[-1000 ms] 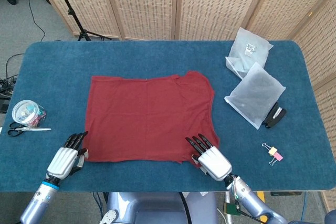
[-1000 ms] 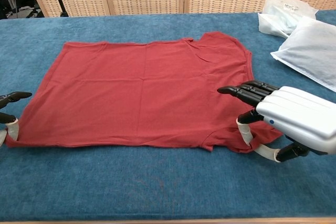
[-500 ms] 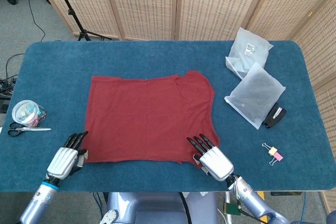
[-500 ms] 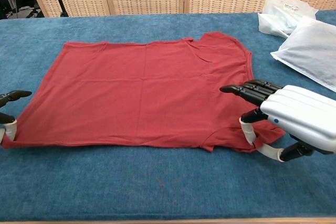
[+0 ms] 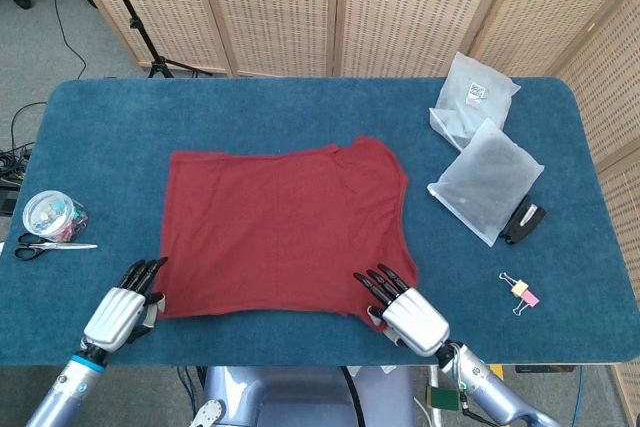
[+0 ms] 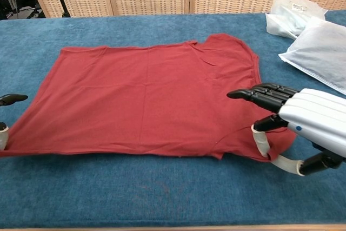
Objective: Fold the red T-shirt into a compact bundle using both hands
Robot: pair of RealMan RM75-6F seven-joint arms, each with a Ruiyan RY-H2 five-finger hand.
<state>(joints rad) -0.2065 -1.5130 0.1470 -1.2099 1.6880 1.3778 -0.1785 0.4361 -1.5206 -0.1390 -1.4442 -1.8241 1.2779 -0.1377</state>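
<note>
The red T-shirt (image 5: 285, 227) lies spread flat on the blue table (image 5: 300, 107), its neck and sleeve end toward the right. My left hand (image 5: 120, 312) is at the shirt's near left corner, and the cloth edge lies between its thumb and fingers (image 6: 10, 99). At the near right corner my right hand (image 5: 405, 312) pinches the hem, dark fingers over the cloth and thumb beneath, as the chest view shows on the right hand (image 6: 303, 120). Near both hands the T-shirt (image 6: 151, 96) is slightly puckered along its front edge.
Two translucent plastic bags (image 5: 475, 97) (image 5: 487, 179) lie at the far right, with a black stapler (image 5: 523, 222) and a binder clip (image 5: 522, 292) nearer. A jar of clips (image 5: 50, 215) and scissors (image 5: 50, 245) sit at the left edge. A wicker screen stands behind.
Both hands have drawn back toward the table's near edge, dragging the whole shirt a little nearer with them. The shirt's far edge has slid closer too.
</note>
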